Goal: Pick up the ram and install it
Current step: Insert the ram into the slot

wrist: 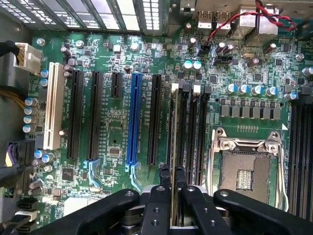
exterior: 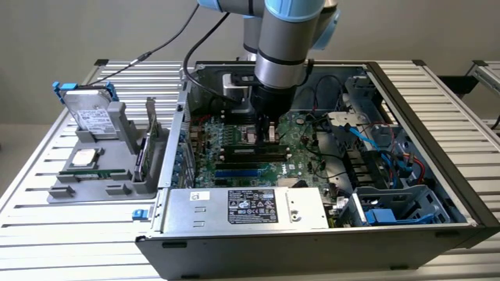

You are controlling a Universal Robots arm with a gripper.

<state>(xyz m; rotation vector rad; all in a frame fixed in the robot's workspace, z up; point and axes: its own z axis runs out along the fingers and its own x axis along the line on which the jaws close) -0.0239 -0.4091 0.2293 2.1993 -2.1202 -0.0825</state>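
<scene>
The ram (wrist: 174, 127) is seen edge-on in the wrist view as a thin green-and-tan stick. My gripper (wrist: 171, 180) is shut on it, one black finger on each flat face. The stick hangs just above the black memory slots (wrist: 188, 132), which run beside the CPU socket (wrist: 244, 166); I cannot tell whether its lower edge touches a slot. In the exterior view my gripper (exterior: 264, 136) points straight down into the open computer case (exterior: 437, 134), over the middle of the motherboard (exterior: 234, 146), with the ram (exterior: 272, 132) showing as a dark stick lying across at the fingertips.
A silver power supply (exterior: 246, 208) fills the case's near side. Blue and white cables (exterior: 383, 146) and a drive cage (exterior: 399, 208) crowd the exterior view's right. Outside the case, a grey fixture (exterior: 93, 175) holds a hard drive (exterior: 90, 114) and a green strip (exterior: 92, 174).
</scene>
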